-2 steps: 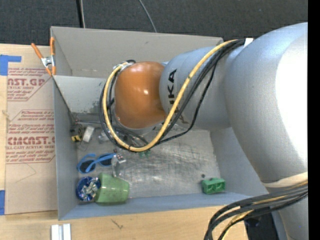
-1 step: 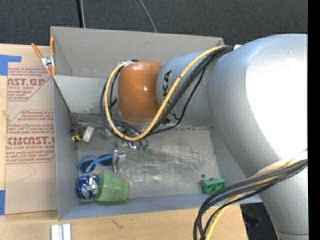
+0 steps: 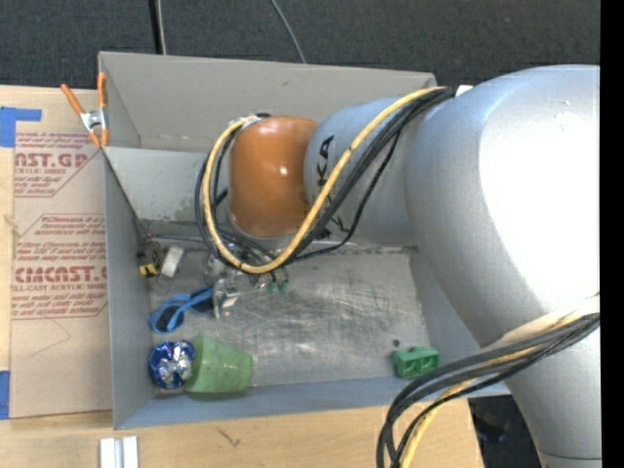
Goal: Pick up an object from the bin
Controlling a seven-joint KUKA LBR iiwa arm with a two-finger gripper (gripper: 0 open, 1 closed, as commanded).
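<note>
Claw low in bin, at end of blue loop-shaped piece, clenched or released can't tell; approach step, next likely centring, closing, lifting clear.

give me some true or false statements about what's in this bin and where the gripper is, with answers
1. The green block lies in the lower right of the bin. True.
2. The green cup stands upright. False: it lies on its side.
3. The shiny blue ball sits right beside the cup, at the lower left. True.
4. The gripper hangs over the green block. False: it is in the bin's left half, by a blue loop, far from the block.
</note>
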